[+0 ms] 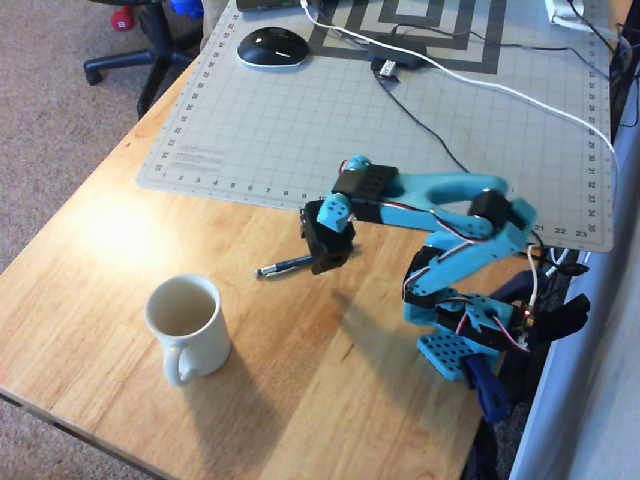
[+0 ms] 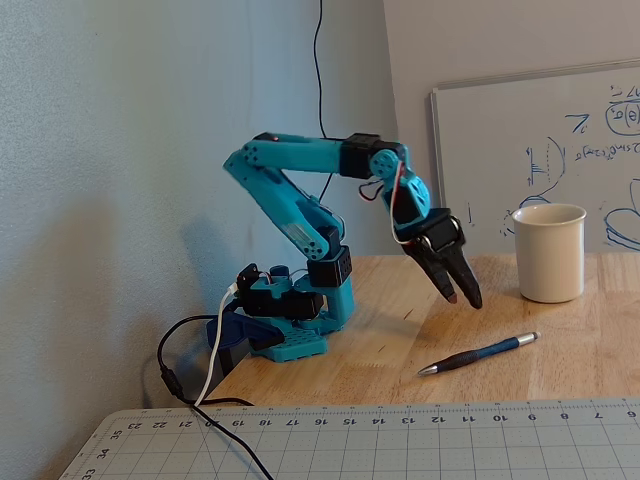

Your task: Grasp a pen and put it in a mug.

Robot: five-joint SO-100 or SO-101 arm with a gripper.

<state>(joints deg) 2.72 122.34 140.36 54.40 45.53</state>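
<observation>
The pen (image 2: 479,354) lies flat on the wooden counter (image 1: 120,230), not held by anything. In the fixed view it runs at a slight slant, silvery tip toward the lower left and darker body rising to the right. In the overhead view only its clicker end (image 1: 283,266) shows, poking out to the left from under the arm's wrist, which covers the rest.

The tool (image 2: 466,297) hangs above the counter with its dark fingers pointing down, clear of the pen. The two fingertips sit close together with only a narrow gap between them and nothing is gripped. In the overhead view the tool (image 1: 328,262) is seen from above, right over the pen's hidden end.

The mug (image 1: 188,325) stands upright on the counter, well apart from the pen, with its loop handle turned toward the bottom of the overhead view and its pale inside empty. In the fixed view the mug (image 2: 549,252) stands behind and to the right of the tool.

The blue arm (image 2: 295,215) is folded over its base (image 2: 290,330). A grey cutting mat (image 1: 400,130) covers the far part of the counter, with a black computer mouse (image 1: 271,47) and cables on it. A whiteboard (image 2: 540,150) leans against the wall behind the mug
</observation>
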